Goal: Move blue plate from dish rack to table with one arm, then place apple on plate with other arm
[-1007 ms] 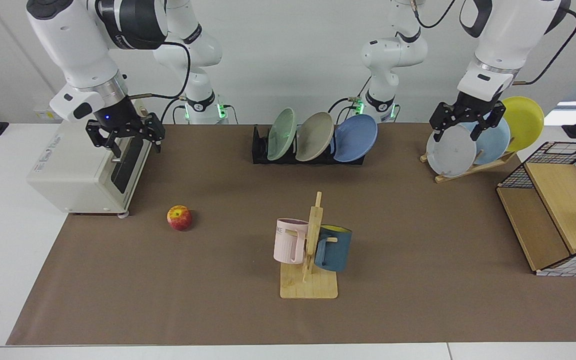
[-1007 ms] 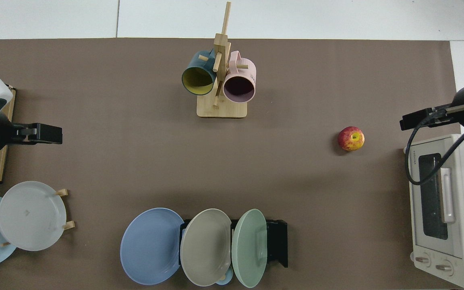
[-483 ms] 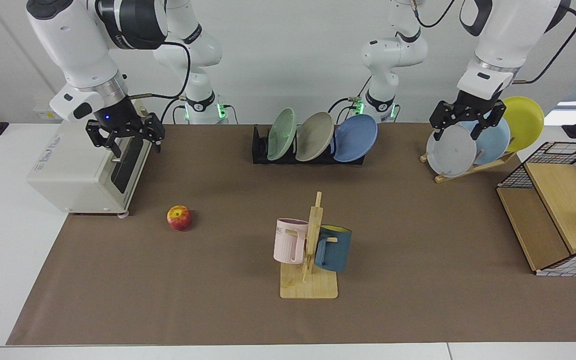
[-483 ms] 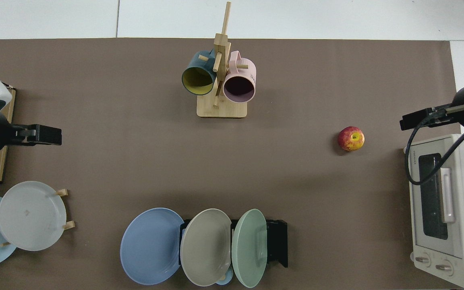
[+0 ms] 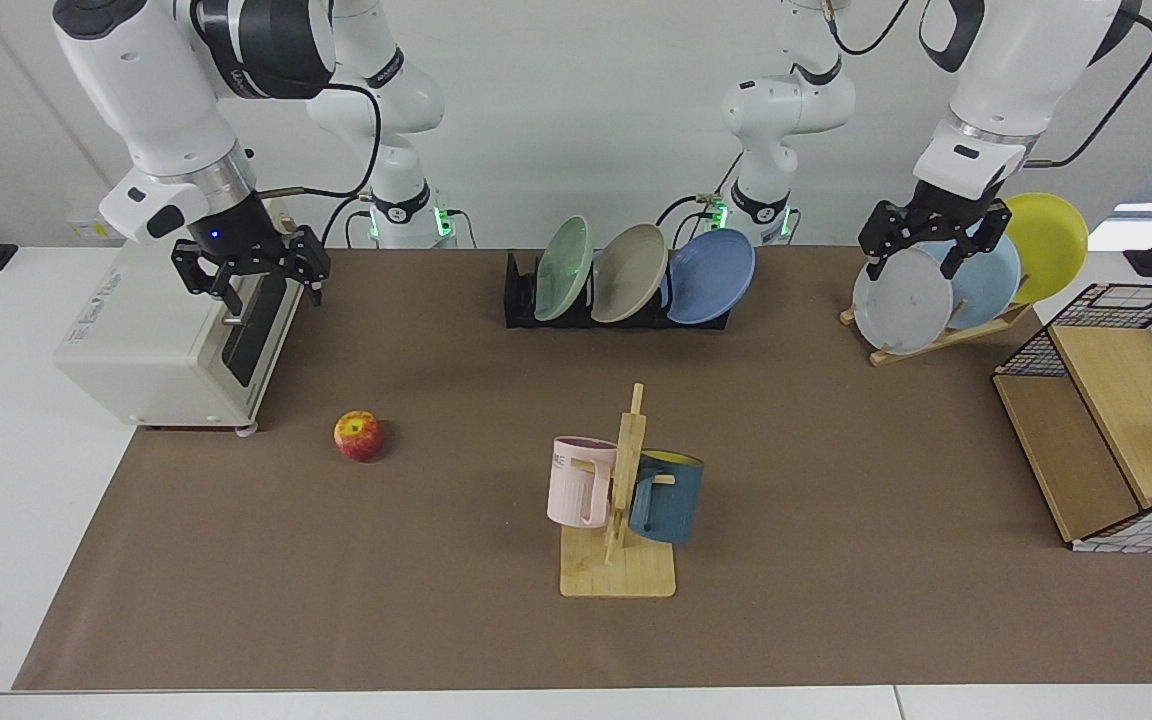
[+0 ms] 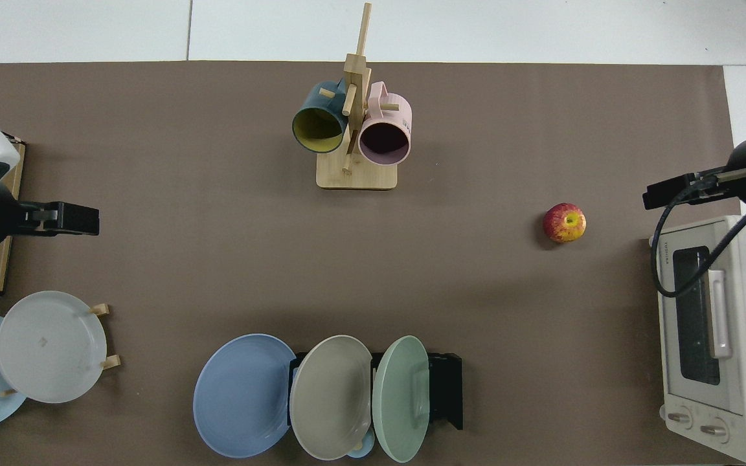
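Now the blue plate leans in the dish rack, at the end next to a beige plate and a green plate. Well apart from it, the apple lies on the table, near the toaster oven. Above this oven hangs the right gripper, with fingers spread wide and holding nothing. Likewise open and empty, the left gripper hovers before the plates on the wooden stand.
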{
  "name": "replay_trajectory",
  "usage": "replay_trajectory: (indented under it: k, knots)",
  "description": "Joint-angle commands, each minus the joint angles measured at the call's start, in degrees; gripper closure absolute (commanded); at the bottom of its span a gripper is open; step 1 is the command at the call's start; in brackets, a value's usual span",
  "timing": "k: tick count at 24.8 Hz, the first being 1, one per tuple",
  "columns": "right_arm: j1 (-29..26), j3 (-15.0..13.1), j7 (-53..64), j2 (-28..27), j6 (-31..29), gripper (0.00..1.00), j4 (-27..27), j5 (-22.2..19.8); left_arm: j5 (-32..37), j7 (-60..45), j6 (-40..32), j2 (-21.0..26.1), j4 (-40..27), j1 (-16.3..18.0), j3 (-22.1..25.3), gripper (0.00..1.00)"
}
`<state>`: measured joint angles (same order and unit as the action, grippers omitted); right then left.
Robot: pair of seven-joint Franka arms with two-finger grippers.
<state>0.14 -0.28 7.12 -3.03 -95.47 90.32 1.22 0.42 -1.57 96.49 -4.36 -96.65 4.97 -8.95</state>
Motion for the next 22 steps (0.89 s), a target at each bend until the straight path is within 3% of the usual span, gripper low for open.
replay_trajectory:
  k: [1,13,16,19,22]
  knots:
    - [-0.4,0.5,-1.1,0.8,0.2,0.00,1.0,0.3,-0.2,0.9,-0.9,-1.0,-0.6,0.1,0.2,0.00]
    - [-0.4,0.4,-1.1,0.8,0.2,0.00,1.0,0.3,-0.2,-0.4,-1.6,-1.4,-0.9,-0.2,0.0,0.00]
    - [-0.4,0.5,-1.1,0.8,0.2,0.00,0.9,0.3,0.2,-2.0,-2.8,-5.0,-6.1,-0.9,-0.7,0.00]
    - [-0.4,0.4,-1.1,0.8,0.2,0.00,0.9,0.3,5.9,-7.5,1.9,-11.2,-14.8,-1.4,-5.0,0.00]
    - [-0.5,0.4,-1.2,0.8,0.3,0.00,0.9,-0.1,7.2,-14.4,5.1,-16.5,-22.0,-1.5,-8.4,0.00]
